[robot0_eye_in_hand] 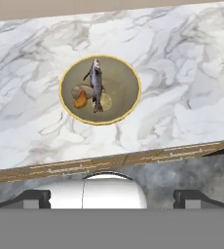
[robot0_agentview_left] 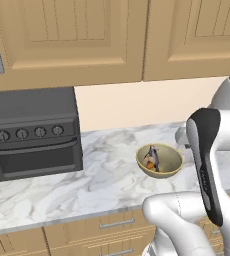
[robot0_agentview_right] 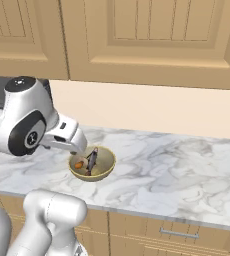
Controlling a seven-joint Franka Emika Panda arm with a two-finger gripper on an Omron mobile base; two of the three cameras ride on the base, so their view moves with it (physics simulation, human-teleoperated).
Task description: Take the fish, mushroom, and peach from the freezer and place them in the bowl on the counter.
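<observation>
The olive-yellow bowl (robot0_eye_in_hand: 123, 73) (robot0_agentview_left: 169, 165) (robot0_agentview_right: 106, 159) stands on the marble counter (robot0_eye_in_hand: 182, 73) (robot0_agentview_left: 97, 185). Inside it the dark slender fish (robot0_eye_in_hand: 97, 85) (robot0_agentview_right: 92, 161) lies across the middle. The pale beige mushroom (robot0_eye_in_hand: 84, 91) rests against the fish's side. A small orange piece (robot0_eye_in_hand: 80, 100) touches the mushroom; I cannot tell whether it is the peach or the mushroom's underside. My gripper (robot0_eye_in_hand: 115, 198) hangs open above the counter's front edge, well clear of the bowl, with nothing between its fingers (robot0_eye_in_hand: 33, 198). The freezer is out of view.
A dark countertop oven (robot0_agentview_left: 32, 132) with several knobs stands at the counter's left end. Tan wall cabinets (robot0_agentview_left: 77, 35) hang above the counter. Wooden drawers with metal handles (robot0_agentview_right: 179, 234) run below it. Bare marble (robot0_agentview_right: 187, 165) stretches to the right of the bowl.
</observation>
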